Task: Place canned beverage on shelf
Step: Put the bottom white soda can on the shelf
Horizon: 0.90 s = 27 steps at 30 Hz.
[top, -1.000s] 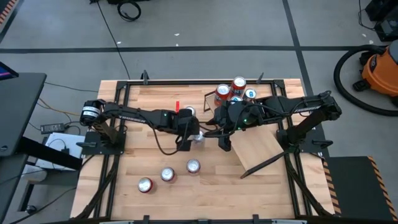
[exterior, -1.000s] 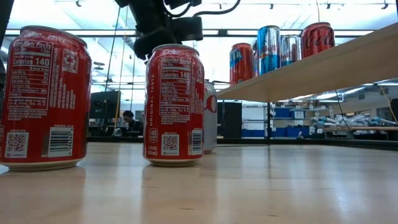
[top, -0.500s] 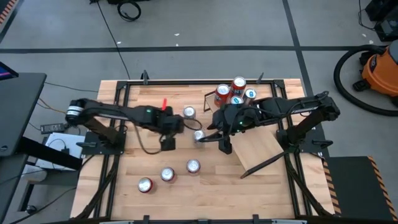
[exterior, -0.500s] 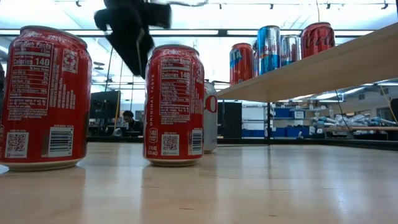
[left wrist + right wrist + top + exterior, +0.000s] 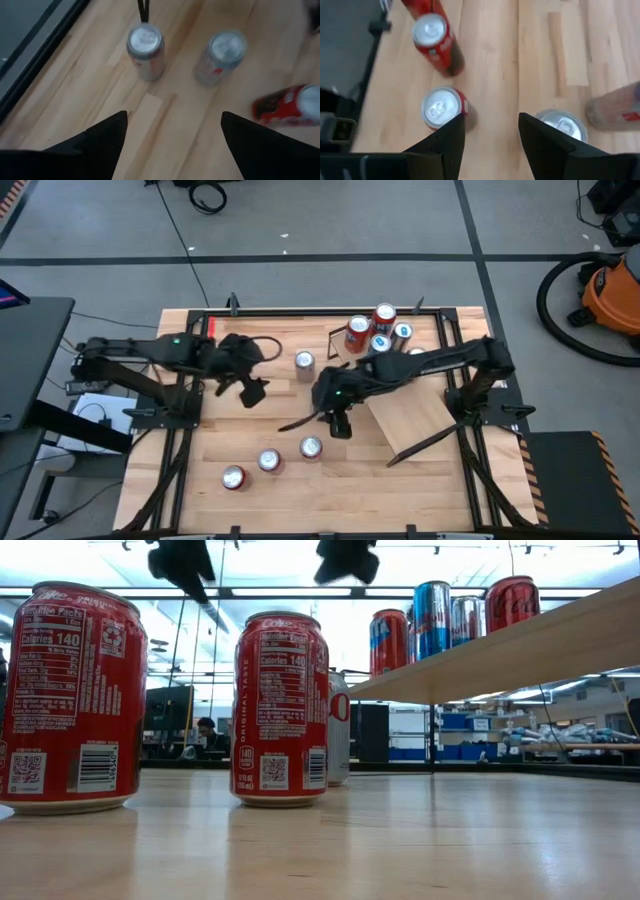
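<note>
The shelf (image 5: 415, 415) is a sloped light wood board at the table's right, and it also shows in the low view (image 5: 520, 650). Several cans (image 5: 380, 330) stand at its far end. Three loose cans stand upright near the table's front: all three red. A silver can (image 5: 304, 361) stands farther back. My right gripper (image 5: 337, 425) hangs open and empty near a silver can in the middle. My left gripper (image 5: 252, 392) is open and empty at mid-left, above bare wood (image 5: 173, 114).
A black metal frame (image 5: 200, 320) runs round the tabletop, with the arm bases at both sides. A blurred silver can (image 5: 615, 107) shows at the edge of the right wrist view. Bare wood lies between the two grippers and along the front right.
My left gripper has drawn back toward the table's left and far edges, away from a silver can in the middle. My right gripper has moved from beside the shelf toward the near-left, over that can and toward the front cans. The cans have kept their places.
</note>
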{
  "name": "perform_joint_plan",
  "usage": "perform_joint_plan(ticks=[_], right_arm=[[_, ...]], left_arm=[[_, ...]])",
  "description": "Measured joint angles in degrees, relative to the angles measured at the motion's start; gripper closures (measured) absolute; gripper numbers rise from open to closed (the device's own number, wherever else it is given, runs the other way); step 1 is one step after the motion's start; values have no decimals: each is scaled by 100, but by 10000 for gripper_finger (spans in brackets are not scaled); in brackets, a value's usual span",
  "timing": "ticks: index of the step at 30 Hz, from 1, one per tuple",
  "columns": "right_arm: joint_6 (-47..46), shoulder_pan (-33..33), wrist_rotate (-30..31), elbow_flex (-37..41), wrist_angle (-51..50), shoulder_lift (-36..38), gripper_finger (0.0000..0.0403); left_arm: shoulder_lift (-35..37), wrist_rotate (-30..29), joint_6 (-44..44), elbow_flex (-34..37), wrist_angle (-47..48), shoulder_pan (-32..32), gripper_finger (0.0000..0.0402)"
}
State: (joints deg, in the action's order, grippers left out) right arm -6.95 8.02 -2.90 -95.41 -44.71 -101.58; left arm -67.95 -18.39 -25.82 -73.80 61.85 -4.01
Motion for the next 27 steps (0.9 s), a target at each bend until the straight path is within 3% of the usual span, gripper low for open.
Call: perform_joint_plan(ticks=[4,9,17,27], right_arm=[[665,-82,-422,-66,54,-293,189],[1170,-185,-478,-140,-42,-557,133],[2078,-286,441,-141,-251,-749,42],[2091,-676,538,-140,-123,-898,34]], left_arm=[[339,-35,-209,2,-49,-48,70],[585,-36,-495,2,-86,-124,70],[769,-23,-537,5,-158,-214,70],[760,-44,-717,5,-160,-212,70]])
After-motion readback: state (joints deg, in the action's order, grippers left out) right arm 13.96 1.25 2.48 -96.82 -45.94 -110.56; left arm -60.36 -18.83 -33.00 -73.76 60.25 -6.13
